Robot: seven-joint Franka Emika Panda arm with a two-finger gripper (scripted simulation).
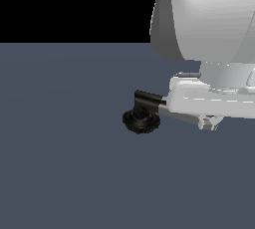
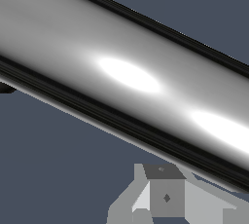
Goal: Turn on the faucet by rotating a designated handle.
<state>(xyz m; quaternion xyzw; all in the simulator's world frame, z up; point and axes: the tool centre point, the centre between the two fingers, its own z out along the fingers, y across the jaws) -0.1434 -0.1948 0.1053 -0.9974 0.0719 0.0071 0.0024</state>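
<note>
The faucet stands on the grey floor with its black ribbed round base (image 1: 141, 120) and black elbow (image 1: 147, 99). The chrome handle (image 1: 180, 117) runs from the elbow toward the exterior view's right, mostly covered by my white hand. My gripper (image 1: 209, 122) sits over the handle's far part, with its fingertips low beside the bar and close together with no gap showing. In the wrist view the handle (image 2: 126, 72) fills the picture diagonally, very near the camera. The gripper (image 2: 165, 195) shows past it, holding nothing.
The flat grey floor (image 1: 64, 163) spreads around the faucet. The large white arm link (image 1: 209, 14) hangs above at the exterior view's right. A black sliver of the elbow (image 2: 6, 88) shows at the wrist view's edge.
</note>
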